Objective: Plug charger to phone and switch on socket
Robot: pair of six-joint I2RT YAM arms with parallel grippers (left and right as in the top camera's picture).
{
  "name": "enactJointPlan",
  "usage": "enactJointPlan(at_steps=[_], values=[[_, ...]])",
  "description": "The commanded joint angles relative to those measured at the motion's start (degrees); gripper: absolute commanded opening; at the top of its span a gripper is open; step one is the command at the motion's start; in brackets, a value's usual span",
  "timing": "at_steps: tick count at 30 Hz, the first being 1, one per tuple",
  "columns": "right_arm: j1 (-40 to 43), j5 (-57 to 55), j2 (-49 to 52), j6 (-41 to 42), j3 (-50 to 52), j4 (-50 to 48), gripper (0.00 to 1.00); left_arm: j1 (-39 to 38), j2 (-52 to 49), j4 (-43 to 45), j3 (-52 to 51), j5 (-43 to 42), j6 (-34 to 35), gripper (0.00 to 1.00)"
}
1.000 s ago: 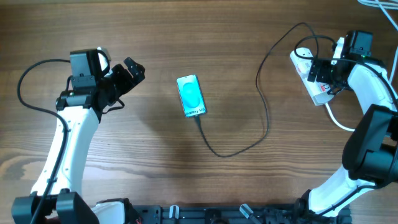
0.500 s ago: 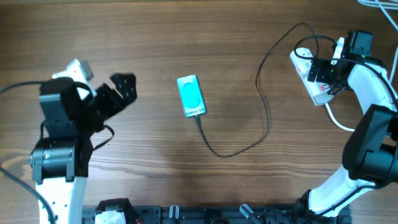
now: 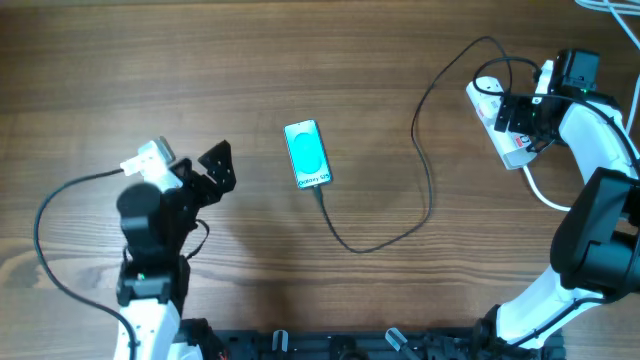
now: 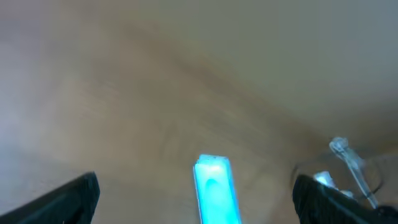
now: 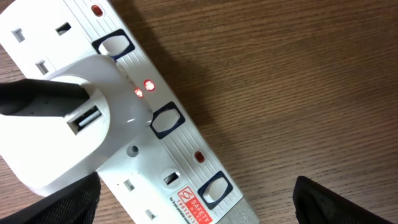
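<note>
The phone [image 3: 307, 154] lies flat mid-table, teal screen up; it also shows blurred in the left wrist view [image 4: 216, 190]. The thin black charger cable [image 3: 425, 170] runs from the phone's bottom edge in a loop to the white plug [image 5: 74, 118] in the socket [image 3: 497, 125]. In the right wrist view the socket [image 5: 186, 162] has a red light lit beside the plug. My left gripper [image 3: 215, 165] is open and empty, left of the phone. My right gripper [image 3: 520, 120] is open, just above the socket.
A thicker white cable [image 3: 540, 190] leaves the socket toward the right arm. More white cable [image 3: 605, 10] lies at the top right corner. Bare wooden table [image 3: 200, 60] lies around the phone.
My left arm has pulled back toward the near left edge, its gripper dropping lower in the overhead view. The right arm, phone and cable have not moved.
</note>
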State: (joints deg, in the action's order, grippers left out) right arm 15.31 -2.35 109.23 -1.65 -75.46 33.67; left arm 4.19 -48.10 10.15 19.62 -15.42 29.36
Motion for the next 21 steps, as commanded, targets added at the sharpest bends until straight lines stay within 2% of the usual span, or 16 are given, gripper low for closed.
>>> enactJointPlan(at_steps=[1,6,8,14,21], values=[[-0.3,1.0,-0.8,-0.5,0.2,-0.2,1.0,-1.0,5.9,9.3,-6.6,-1.5,-0.7,1.0],[-0.3,1.0,-0.8,-0.5,0.2,-0.2,1.0,-1.6,12.8,9.4,-9.0,-1.5,-1.4,1.0],[-0.3,1.0,-0.8,-0.5,0.2,-0.2,1.0,-3.2,15.6,9.4,-11.0,-1.3,-4.0,1.0],[-0.3,1.0,-0.8,-0.5,0.2,-0.2,1.0,-4.4,27.1,9.4,-18.8,1.2,-4.1,1.0],[-0.3,1.0,-0.8,-0.5,0.2,-0.2,1.0,-4.4,36.9,-7.3,-19.3,3.6,-6.7,1.0]])
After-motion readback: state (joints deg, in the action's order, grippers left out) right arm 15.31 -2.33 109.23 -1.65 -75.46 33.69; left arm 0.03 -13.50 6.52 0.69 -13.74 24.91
